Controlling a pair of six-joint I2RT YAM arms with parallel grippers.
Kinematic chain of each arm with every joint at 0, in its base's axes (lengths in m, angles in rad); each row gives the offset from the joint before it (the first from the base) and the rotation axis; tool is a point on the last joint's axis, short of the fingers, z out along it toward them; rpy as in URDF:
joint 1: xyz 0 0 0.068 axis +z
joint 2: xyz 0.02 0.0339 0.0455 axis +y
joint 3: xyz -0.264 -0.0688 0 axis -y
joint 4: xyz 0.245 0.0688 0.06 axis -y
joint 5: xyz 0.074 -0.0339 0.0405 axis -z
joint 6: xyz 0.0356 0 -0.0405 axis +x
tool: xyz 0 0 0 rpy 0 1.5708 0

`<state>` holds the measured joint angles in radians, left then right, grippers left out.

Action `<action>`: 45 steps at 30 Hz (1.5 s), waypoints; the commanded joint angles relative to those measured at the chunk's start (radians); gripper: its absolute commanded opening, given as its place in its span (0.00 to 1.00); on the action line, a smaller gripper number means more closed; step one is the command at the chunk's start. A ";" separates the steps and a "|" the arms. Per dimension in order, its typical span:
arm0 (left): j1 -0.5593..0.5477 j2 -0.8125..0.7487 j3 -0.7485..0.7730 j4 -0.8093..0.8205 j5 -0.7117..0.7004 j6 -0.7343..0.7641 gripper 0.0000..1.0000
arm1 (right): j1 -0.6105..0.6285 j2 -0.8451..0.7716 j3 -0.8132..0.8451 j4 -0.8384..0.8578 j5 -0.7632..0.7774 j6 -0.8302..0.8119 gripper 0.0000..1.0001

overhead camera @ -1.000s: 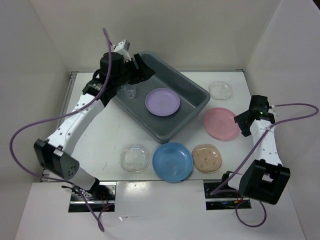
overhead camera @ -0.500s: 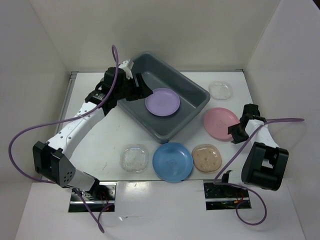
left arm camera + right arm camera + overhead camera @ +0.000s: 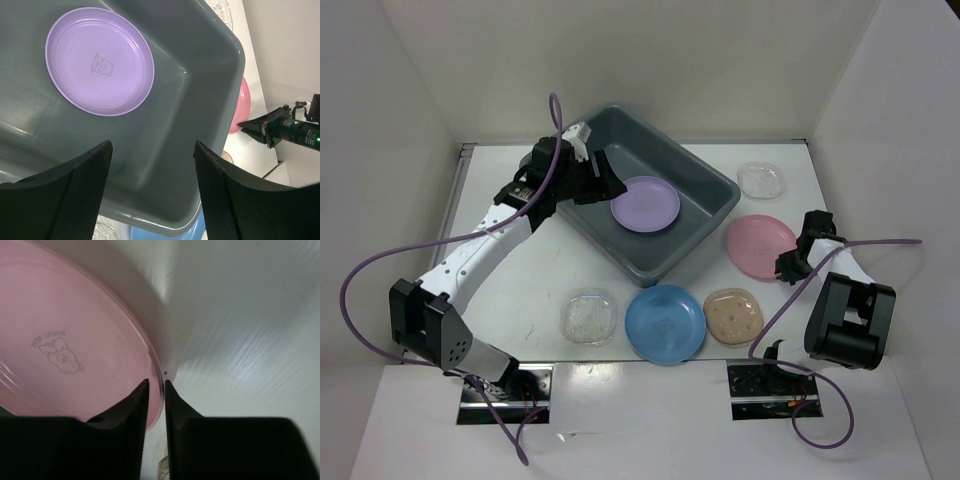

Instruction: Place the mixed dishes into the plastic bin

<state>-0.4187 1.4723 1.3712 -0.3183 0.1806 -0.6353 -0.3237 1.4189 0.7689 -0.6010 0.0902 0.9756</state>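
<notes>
White walls [image 3: 670,60] enclose the table [image 3: 535,280] and plastic bin [image 3: 705,205].

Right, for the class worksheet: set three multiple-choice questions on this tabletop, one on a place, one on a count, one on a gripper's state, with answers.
1. Where is the lavender plate? A) inside the grey bin; B) held up in the air; C) propped on the bin's rim.
2. How many dishes lie on the table outside the bin? A) three; B) five; C) seven.
3. How is the left gripper? A) shut on a cup; B) shut on the bin's rim; C) open, holding nothing.

1 A: it lies flat on the bin's floor.
2 B: two clear dishes, blue plate, tan dish, pink plate.
3 C: its fingers stand wide apart.
</notes>
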 commanded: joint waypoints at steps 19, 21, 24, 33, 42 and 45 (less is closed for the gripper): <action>0.001 0.020 -0.009 -0.001 0.011 0.048 0.74 | 0.052 -0.390 0.165 -0.129 0.244 0.046 0.00; 0.001 0.029 0.011 -0.011 0.022 0.048 0.74 | 0.052 -0.403 0.225 -0.129 0.229 0.020 0.00; 0.001 0.029 0.022 -0.022 0.011 0.048 0.74 | 0.095 -0.417 0.317 -0.089 0.162 -0.027 0.00; 0.030 0.011 0.051 -0.110 -0.168 0.106 0.75 | 0.553 -0.022 0.631 -0.098 0.106 -0.164 0.00; 0.096 -0.041 0.022 -0.120 -0.155 0.115 0.77 | 0.690 0.293 0.823 -0.100 0.017 -0.273 0.00; 0.109 -0.052 0.000 -0.120 -0.130 0.103 0.77 | 0.690 0.357 0.862 -0.091 0.017 -0.284 0.00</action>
<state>-0.3233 1.4689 1.3834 -0.4496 0.0250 -0.5468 0.3622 1.7554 1.5311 -0.7273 0.1181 0.7242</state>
